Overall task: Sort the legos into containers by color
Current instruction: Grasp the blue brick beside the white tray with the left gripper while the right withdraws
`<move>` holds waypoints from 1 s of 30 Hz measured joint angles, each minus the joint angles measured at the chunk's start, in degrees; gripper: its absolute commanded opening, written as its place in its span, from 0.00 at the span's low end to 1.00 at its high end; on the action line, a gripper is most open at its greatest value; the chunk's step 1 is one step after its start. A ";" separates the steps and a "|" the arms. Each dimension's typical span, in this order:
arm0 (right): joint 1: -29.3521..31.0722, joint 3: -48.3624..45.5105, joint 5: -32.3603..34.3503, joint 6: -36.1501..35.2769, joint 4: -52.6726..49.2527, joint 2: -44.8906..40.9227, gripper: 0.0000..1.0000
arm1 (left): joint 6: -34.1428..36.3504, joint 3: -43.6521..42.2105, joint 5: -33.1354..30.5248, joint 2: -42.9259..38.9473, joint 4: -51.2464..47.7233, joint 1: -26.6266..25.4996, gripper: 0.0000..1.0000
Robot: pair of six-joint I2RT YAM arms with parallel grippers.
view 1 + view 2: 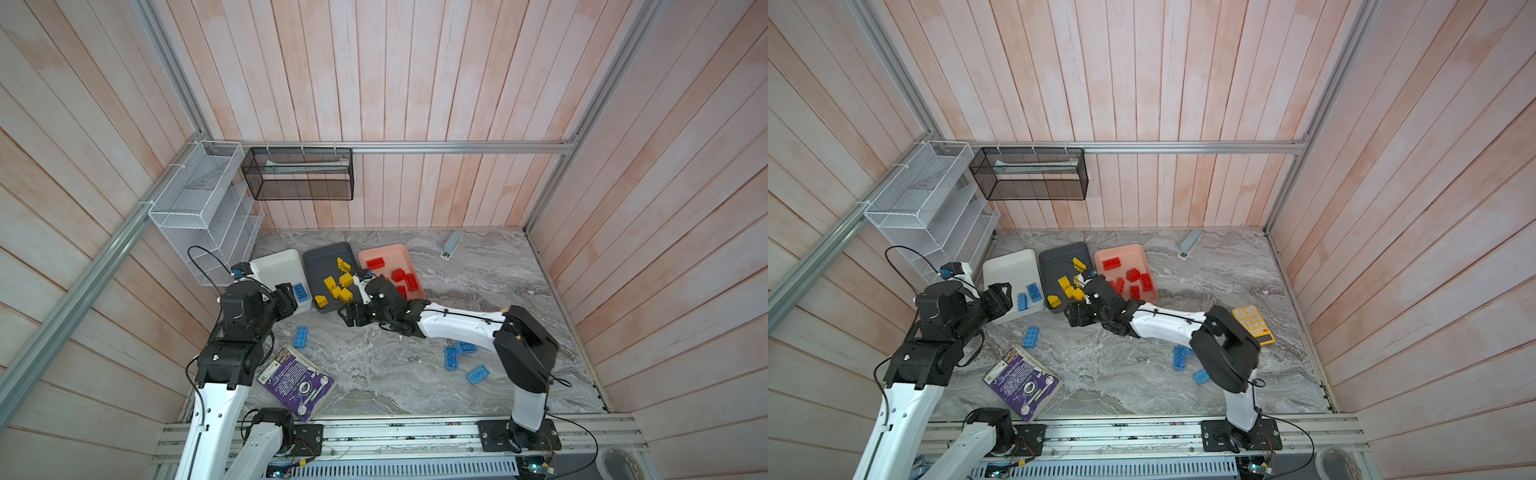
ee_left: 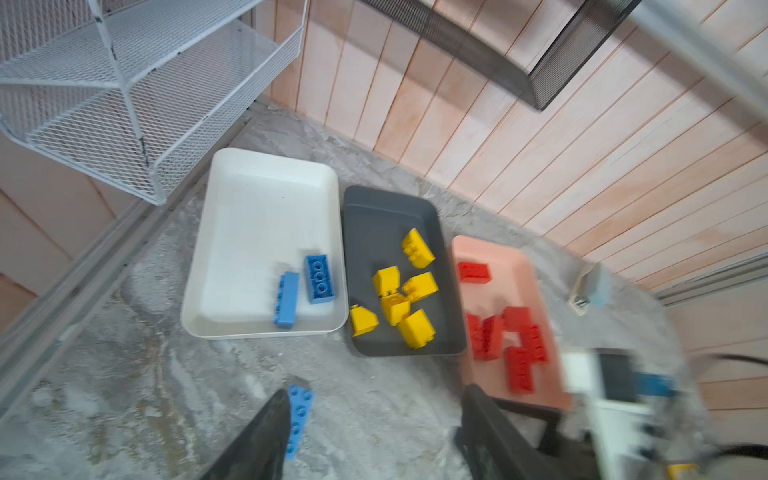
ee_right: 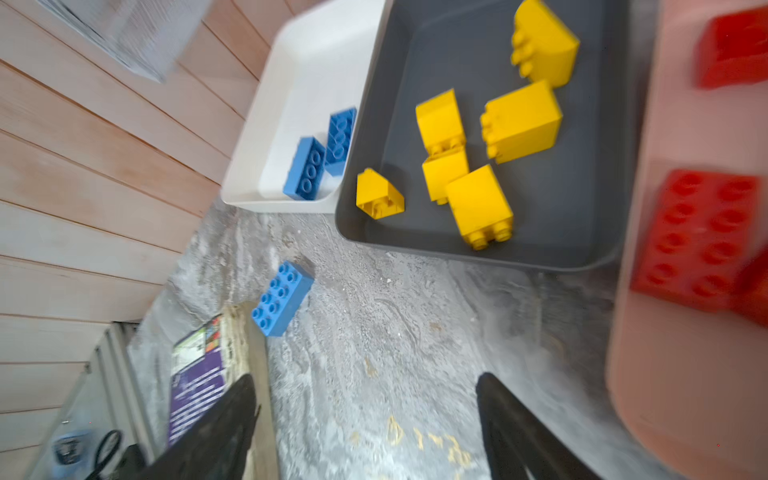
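Note:
Three containers stand in a row at the back: a white tray [image 1: 274,266] holding two blue legos [image 2: 319,278], a dark grey tray [image 1: 328,257] with several yellow legos [image 1: 338,282], and a pink tray [image 1: 390,253] with several red legos [image 1: 376,262]. One loose blue lego [image 1: 301,336] lies in front of the white tray. Three more blue legos [image 1: 451,358] lie under the right arm. My left gripper [image 2: 374,415] hovers open by the white tray's near end, holding nothing. My right gripper [image 3: 370,407] is open and empty in front of the grey tray.
A purple book [image 1: 296,382] lies near the front left. A yellow calculator [image 1: 1252,324] sits behind the right arm. A grey-blue stapler [image 1: 452,243] lies by the back wall. A white wire basket [image 1: 208,216] and a black one [image 1: 297,174] hang on the walls.

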 measured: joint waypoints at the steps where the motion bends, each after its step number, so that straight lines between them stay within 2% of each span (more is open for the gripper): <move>1: -0.68 -3.63 0.15 0.09 1.68 -4.33 0.84 | 0.09 -0.59 0.57 1.62 -0.70 0.35 0.58; 8: -6.71 -23.58 0.15 0.15 8.74 -29.79 0.87 | -0.52 -2.21 2.89 15.26 -2.93 0.55 0.59; 14: -12.92 -33.05 -0.17 -0.09 8.79 -43.95 0.90 | -2.89 -5.81 1.62 22.64 -3.06 0.55 0.72; 21: -15.19 -36.81 -2.54 -0.76 8.68 -50.23 0.91 | -5.31 -7.76 -0.66 30.08 -0.79 -0.83 0.74; 30: -15.85 -38.23 -5.49 -0.70 9.14 -50.38 0.90 | -6.03 -8.24 -2.47 38.36 5.42 -3.23 0.71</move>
